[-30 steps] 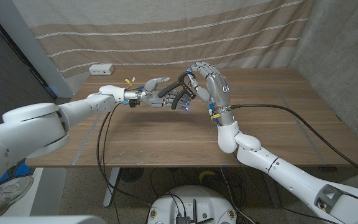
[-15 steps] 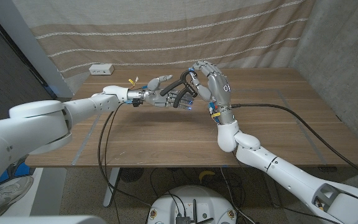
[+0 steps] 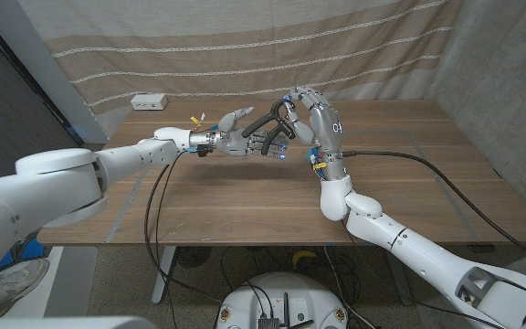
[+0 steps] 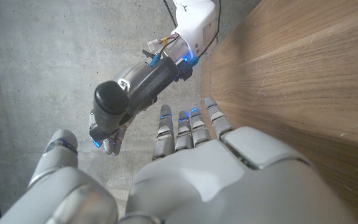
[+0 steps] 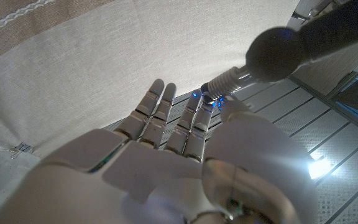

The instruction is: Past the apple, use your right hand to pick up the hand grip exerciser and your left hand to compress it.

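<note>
Overhead head view, two close wrist views

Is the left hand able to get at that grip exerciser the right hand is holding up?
Probably yes: the left hand is already at the grip exerciser, fingers open at its handle, while the right hand holds it above the table.

matt wood-grain table [image 3: 245, 196], striped cloth curtain [image 3: 245, 46]

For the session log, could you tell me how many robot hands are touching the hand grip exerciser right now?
2: the right hand holds the hand grip exerciser above the table, and the left hand touches its handles from the other side.
</note>
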{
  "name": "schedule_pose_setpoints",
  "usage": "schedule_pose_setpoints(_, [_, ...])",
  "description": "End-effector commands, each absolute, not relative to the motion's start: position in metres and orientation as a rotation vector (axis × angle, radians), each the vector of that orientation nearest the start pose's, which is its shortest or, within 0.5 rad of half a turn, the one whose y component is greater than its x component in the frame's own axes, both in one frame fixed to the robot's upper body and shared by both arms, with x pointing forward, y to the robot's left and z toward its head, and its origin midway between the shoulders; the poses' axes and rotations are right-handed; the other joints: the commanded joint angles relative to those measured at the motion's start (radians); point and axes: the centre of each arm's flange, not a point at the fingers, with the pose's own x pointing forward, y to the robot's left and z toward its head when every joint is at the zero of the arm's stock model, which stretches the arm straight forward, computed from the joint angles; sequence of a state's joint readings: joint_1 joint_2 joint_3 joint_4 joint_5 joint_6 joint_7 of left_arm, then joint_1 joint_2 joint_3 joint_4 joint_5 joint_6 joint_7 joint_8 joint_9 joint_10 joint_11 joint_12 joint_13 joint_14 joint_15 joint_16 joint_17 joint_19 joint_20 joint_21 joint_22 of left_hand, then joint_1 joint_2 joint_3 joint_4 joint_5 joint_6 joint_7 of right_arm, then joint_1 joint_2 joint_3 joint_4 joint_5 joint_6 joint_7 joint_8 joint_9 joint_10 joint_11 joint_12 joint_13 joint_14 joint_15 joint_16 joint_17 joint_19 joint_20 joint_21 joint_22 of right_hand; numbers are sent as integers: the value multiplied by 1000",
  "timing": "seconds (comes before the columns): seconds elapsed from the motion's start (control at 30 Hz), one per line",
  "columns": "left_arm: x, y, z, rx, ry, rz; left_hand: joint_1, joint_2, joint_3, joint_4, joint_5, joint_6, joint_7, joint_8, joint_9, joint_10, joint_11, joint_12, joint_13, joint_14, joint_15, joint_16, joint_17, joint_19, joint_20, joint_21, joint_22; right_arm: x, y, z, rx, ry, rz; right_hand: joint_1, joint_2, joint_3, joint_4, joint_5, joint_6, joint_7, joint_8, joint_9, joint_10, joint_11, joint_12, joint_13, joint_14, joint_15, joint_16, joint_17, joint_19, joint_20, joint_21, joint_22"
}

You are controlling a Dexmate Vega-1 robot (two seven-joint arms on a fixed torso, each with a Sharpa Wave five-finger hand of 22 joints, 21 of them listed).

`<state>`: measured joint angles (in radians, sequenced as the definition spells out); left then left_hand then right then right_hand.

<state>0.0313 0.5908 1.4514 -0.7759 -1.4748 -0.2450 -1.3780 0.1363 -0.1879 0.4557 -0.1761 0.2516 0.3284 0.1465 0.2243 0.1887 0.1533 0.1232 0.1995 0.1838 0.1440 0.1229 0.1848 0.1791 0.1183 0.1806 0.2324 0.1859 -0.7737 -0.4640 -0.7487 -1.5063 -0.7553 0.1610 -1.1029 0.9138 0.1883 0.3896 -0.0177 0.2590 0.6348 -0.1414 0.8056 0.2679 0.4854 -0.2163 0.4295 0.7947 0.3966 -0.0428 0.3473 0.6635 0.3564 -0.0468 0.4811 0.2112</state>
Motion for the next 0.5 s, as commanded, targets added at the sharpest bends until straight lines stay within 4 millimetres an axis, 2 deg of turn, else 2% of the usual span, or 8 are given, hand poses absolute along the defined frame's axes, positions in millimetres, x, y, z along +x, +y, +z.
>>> schedule_pose_setpoints(0.03, [630,178,36,156,-268,-1608,13,-5,-14,2,10,2,13,-5,3,-3,-3,-3,2,0,-2,4,2,4,13,-7,2,540,-117,-1,-718,-1461,-453,0,9,62,60,3,-8,1,44,467,-7,-1,8,5,-4,-185,-2,5,-5,-92,8,3])
schedule_pose_setpoints(0.1, [629,177,36,152,-263,-1612,11,-5,-20,5,12,11,19,-3,4,-3,4,-3,2,-2,-1,3,3,5,13,-8,2,540,-117,-1,-710,-1463,-455,-1,9,62,60,3,-8,3,45,467,-8,-1,8,6,-4,-185,-2,7,-6,-91,9,3])
schedule_pose_setpoints(0.17, [627,173,35,133,-248,-1627,-4,-1,-40,15,14,37,40,4,4,-1,9,-1,2,-3,3,4,3,6,15,-9,2,539,-117,1,-698,-1466,-462,0,10,64,59,3,-11,2,44,467,-8,-1,8,7,-6,-186,-4,8,-7,-91,9,3])
schedule_pose_setpoints(0.23, [626,172,35,135,-248,-1630,-17,2,-55,23,16,57,49,7,4,1,23,0,1,-2,6,4,3,9,18,-10,3,539,-117,1,-695,-1468,-467,-1,10,65,61,3,-10,3,45,467,-9,-1,8,8,-6,-185,-5,9,-9,-91,9,3])
schedule_pose_setpoints(0.33, [625,171,36,117,-264,-1632,-39,8,-80,33,17,104,55,18,5,14,24,4,1,5,10,7,3,13,21,-11,3,538,-117,4,-688,-1476,-473,-2,10,65,61,2,-10,3,45,464,-10,-1,9,11,-7,-186,-6,12,-11,-90,11,3])
schedule_pose_setpoints(0.4, [626,172,36,101,-266,-1631,-49,19,-94,38,17,160,54,33,7,52,14,17,1,20,1,11,2,17,17,-12,4,538,-117,5,-688,-1478,-473,-3,10,66,61,2,-12,4,47,466,-10,-1,9,12,-9,-185,-8,13,-12,-90,11,3])
schedule_pose_setpoints(0.47, [626,173,37,85,-268,-1628,-48,35,-101,40,16,212,58,46,12,73,10,19,0,52,-8,18,1,37,18,-7,4,538,-116,6,-687,-1481,-474,-3,10,66,61,2,-14,2,46,466,-11,-1,9,13,-9,-186,-8,14,-14,-89,12,3])
schedule_pose_setpoints(0.5, [627,173,37,91,-268,-1626,-40,48,-99,38,13,238,60,52,18,102,7,25,0,77,-12,22,1,67,20,2,5,538,-116,7,-686,-1482,-474,-4,10,66,61,2,-14,1,46,465,-11,-1,9,13,-9,-186,-9,15,-14,-90,12,3])
